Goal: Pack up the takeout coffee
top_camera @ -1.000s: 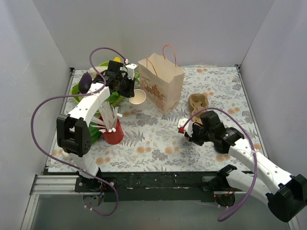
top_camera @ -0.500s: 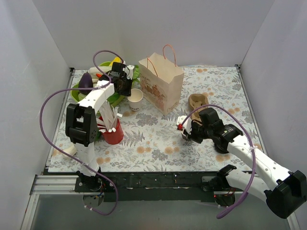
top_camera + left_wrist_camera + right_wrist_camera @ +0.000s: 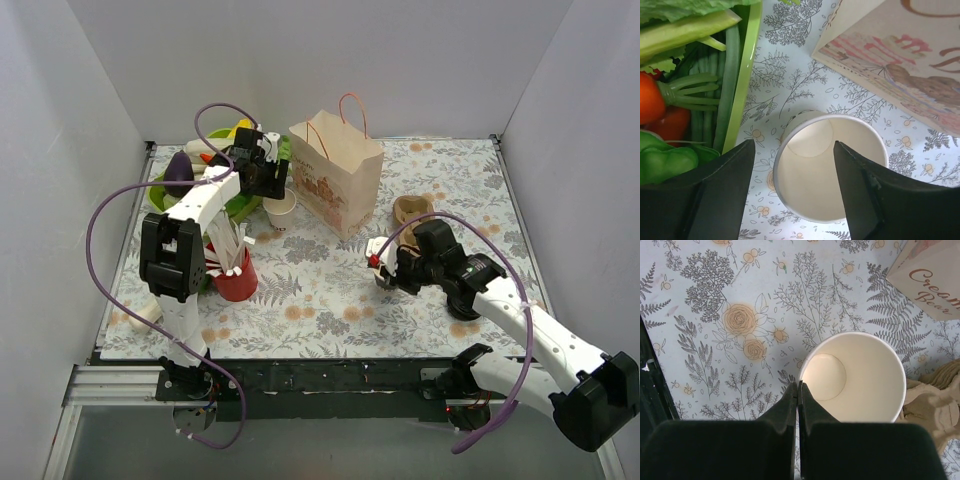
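Observation:
No takeout coffee with a lid shows in any view. A lidless white paper cup [image 3: 281, 207] stands by the bag. My left gripper [image 3: 268, 180] hangs open over it. In the left wrist view that gripper [image 3: 794, 145] straddles the cup's [image 3: 810, 195] left rim, one finger outside, the other over the empty inside, neither pressing it. A second lidless white cup [image 3: 865, 380] stands beside the cardboard carrier. My right gripper [image 3: 799, 385] is shut on its near-left rim, one finger inside the wall and one outside. In the top view the right gripper [image 3: 383, 268] hides this cup.
A brown paper bag [image 3: 340, 180] with handles stands upright at the back middle. The cardboard carrier [image 3: 412, 212] lies right of it. A green tray [image 3: 165, 190] of vegetables fills the back left. A red cup [image 3: 237, 284] of white sticks stands beside the left arm.
My left gripper has opened and let go of its cup's rim, and the cup has shifted slightly left. The right gripper has edged a little up and left, still shut.

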Controlling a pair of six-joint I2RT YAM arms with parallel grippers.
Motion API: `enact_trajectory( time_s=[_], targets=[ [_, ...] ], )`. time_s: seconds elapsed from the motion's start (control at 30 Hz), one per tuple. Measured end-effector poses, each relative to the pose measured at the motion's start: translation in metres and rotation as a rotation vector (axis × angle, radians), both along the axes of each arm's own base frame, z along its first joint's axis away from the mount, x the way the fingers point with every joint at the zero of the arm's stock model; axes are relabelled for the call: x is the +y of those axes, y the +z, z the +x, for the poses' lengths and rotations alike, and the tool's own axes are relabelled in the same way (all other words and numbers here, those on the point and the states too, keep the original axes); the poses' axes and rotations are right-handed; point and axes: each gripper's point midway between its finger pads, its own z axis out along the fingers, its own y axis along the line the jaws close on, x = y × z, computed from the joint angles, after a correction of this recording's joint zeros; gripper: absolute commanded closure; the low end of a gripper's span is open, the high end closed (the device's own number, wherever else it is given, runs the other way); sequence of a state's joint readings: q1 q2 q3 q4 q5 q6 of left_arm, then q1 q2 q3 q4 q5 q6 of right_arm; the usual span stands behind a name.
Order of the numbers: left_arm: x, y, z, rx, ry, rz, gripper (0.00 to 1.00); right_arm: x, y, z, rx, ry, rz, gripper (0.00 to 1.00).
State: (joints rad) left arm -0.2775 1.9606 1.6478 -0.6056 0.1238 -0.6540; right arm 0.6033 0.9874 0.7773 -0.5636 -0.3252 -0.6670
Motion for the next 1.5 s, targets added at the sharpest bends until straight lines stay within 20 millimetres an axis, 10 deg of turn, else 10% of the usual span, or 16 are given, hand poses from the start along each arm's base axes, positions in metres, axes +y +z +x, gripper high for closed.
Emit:
enact_trajectory(
  time_s=[0.2,0.57,0.83,1.0,1.27,1.5],
  targets=[
    [0.001,0.016,-0.002,-0.017,0.016,-0.012,0.15,0.012,-0.002,-0.009,0.017,0.07,0.008,0.99],
    [0.021,0.119,-0.013,-0.249,0.117,-0.039,0.12,0.05,-0.006,-0.017,0.074,0.179,0.087,0.99],
    [0.025,0.116,-0.019,-0.241,0.129,-0.025,0.12,0.062,-0.005,-0.012,0.085,0.177,0.127,0.58],
    [0.022,0.116,-0.019,-0.24,0.114,-0.032,0.05,0.055,0.011,-0.008,0.083,0.135,0.091,0.55],
    [0.013,0.125,-0.02,-0.258,0.063,-0.062,0.04,-0.025,0.053,0.012,0.046,-0.129,0.018,0.49],
    [0.002,0.143,-0.018,-0.288,0.019,-0.112,0.05,-0.124,-0.008,-0.014,0.249,-0.364,-0.224,0.36]
  ],
)
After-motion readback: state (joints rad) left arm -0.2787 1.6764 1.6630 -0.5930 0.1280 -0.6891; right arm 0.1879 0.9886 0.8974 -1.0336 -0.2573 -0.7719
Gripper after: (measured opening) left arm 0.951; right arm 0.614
